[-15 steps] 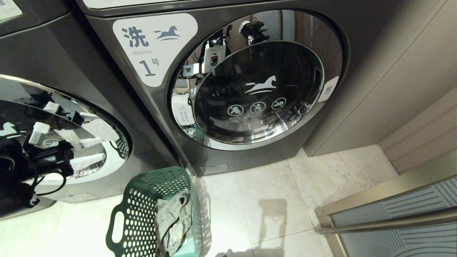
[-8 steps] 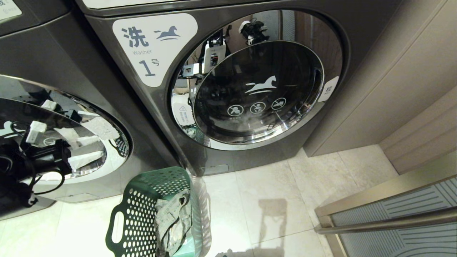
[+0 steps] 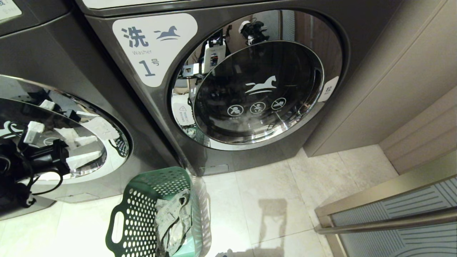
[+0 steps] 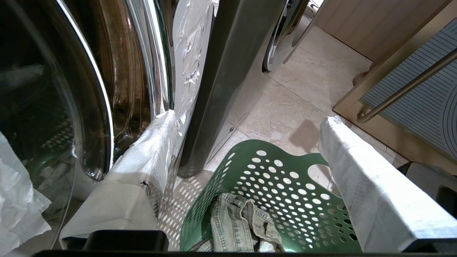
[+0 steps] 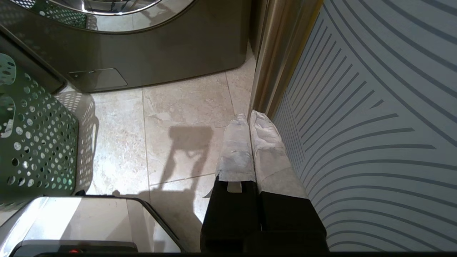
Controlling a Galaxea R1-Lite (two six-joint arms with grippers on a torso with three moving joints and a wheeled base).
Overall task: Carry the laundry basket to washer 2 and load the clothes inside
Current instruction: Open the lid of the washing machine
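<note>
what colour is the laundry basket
Dark green, walls dotted with small holes: laundry basket, clearest in the left wrist view.

The head view looks steeply down from above at the fronts of two washers, the one labelled 1 [image 3: 246, 82] filling most of it, with the laundry basket [image 3: 157, 214] on the tiled floor [image 3: 271, 214] at the lower edge. The left wrist view sits low and close beside a chrome-rimmed washer door [image 4: 89, 89], facing along the machine fronts over the same basket [image 4: 271, 189] and floor. The right wrist view hangs near the floor [image 5: 178, 117], facing down, beside a ribbed grey panel [image 5: 375, 125]; it shares the basket's wall [image 5: 35, 135] and washer base [image 5: 150, 53].
</note>
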